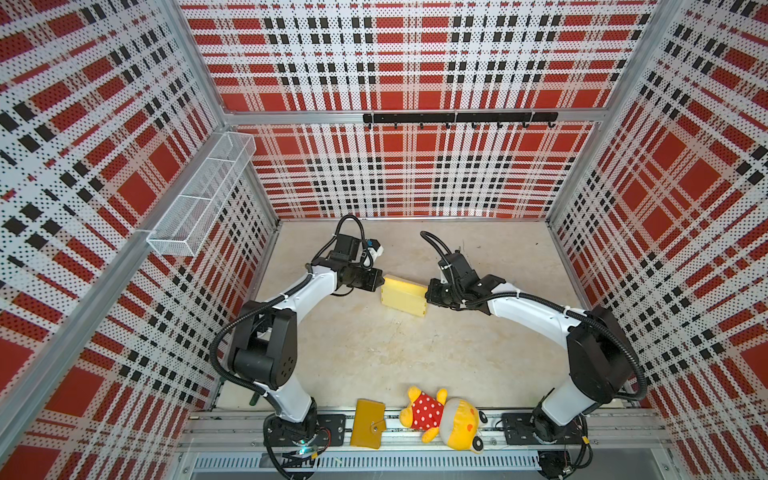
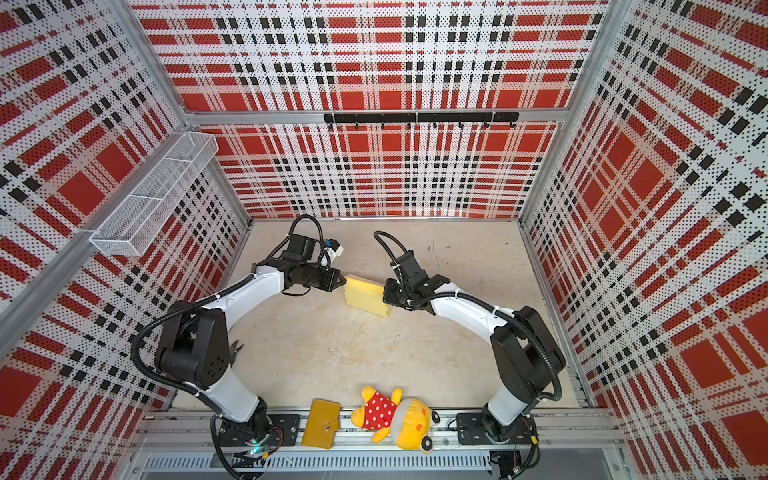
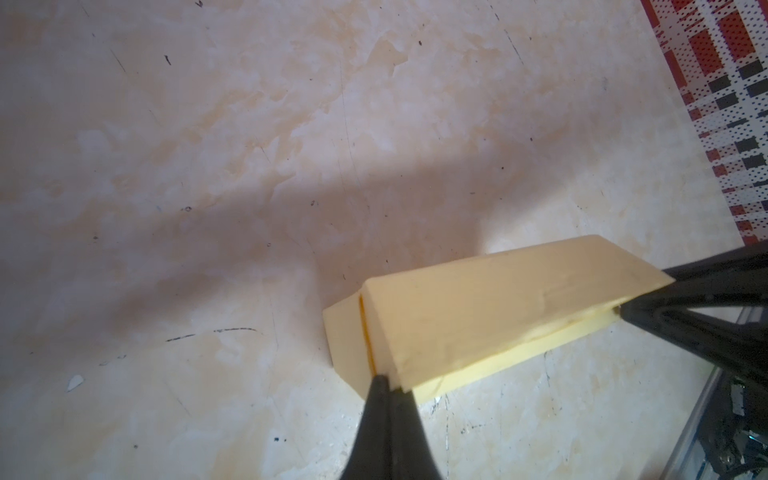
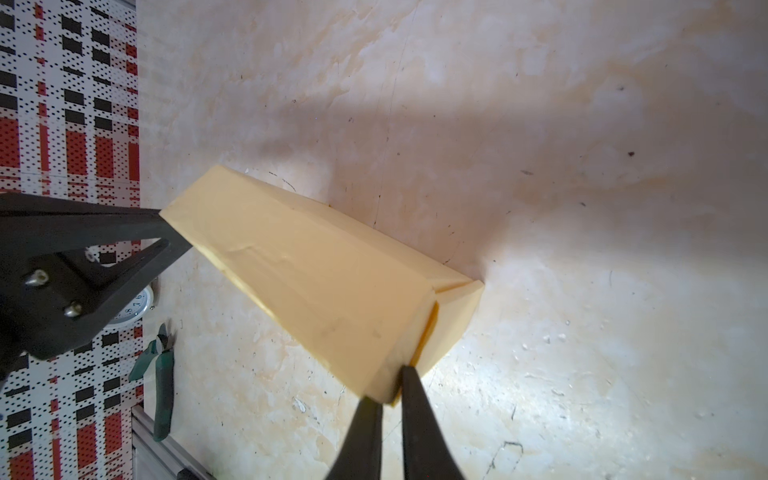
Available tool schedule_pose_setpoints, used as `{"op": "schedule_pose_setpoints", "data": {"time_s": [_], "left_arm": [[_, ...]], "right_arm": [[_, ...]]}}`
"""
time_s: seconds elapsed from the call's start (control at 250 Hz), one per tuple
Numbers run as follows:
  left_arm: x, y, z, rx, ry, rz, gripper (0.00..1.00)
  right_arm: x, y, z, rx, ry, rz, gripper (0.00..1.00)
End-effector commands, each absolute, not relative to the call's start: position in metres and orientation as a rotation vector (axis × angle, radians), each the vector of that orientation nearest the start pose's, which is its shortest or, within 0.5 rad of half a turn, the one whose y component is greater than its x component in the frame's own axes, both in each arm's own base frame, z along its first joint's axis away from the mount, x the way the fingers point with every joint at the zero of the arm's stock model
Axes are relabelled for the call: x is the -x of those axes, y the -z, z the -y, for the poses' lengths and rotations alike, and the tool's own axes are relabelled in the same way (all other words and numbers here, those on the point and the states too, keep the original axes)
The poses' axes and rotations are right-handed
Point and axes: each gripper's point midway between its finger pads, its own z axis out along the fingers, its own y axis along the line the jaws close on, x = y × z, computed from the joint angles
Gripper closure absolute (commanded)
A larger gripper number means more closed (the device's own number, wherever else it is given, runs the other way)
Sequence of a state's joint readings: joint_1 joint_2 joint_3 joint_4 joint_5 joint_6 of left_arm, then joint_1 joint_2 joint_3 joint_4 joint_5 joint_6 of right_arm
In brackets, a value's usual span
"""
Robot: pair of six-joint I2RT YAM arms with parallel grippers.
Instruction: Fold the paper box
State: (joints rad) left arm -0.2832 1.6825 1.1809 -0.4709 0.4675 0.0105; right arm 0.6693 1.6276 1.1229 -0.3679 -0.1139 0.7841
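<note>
The paper box (image 1: 404,296) lies on the bench (image 1: 374,353), far of centre, between your two hands. Your left hand (image 3: 388,382) is pressed together, with its tips against the seam at the box's left end; I cannot tell whether any card is nipped between them. Your right hand (image 4: 388,386) is slightly spread and straddles the right end corner without clamping it. The lid panel sits tilted above the base, and the seams gape at both ends. With that end unclamped, the lid may spring up, or a push from the left may slide the light box across the bench. The top panel shows wrinkles, so harder pressing would likely dent it.
</note>
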Motion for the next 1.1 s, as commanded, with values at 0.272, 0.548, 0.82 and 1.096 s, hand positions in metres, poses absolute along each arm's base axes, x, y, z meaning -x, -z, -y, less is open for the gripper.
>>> {"op": "schedule_pose_setpoints", "data": {"time_s": [0.272, 0.548, 0.82, 1.096], "left_arm": [[-0.362, -0.107, 0.202, -0.618, 0.705, -2.522, 1.00], [-0.362, -0.106, 0.204, -0.634, 0.694, -2.523, 1.00], [-0.361, -0.105, 0.208, -0.651, 0.691, -2.529, 1.00], [-0.361, -0.108, 0.208, -0.650, 0.690, -2.525, 1.00]], "right_arm": [[-0.314, -0.148, -0.280, -0.080, -0.785, -2.541, 0.70], [-0.319, -0.169, -0.258, -0.112, -0.742, -2.488, 0.59], [-0.353, -0.179, -0.248, -0.142, -0.704, -2.455, 0.56], [-0.363, -0.151, -0.261, -0.125, -0.703, -2.520, 0.54]]}}
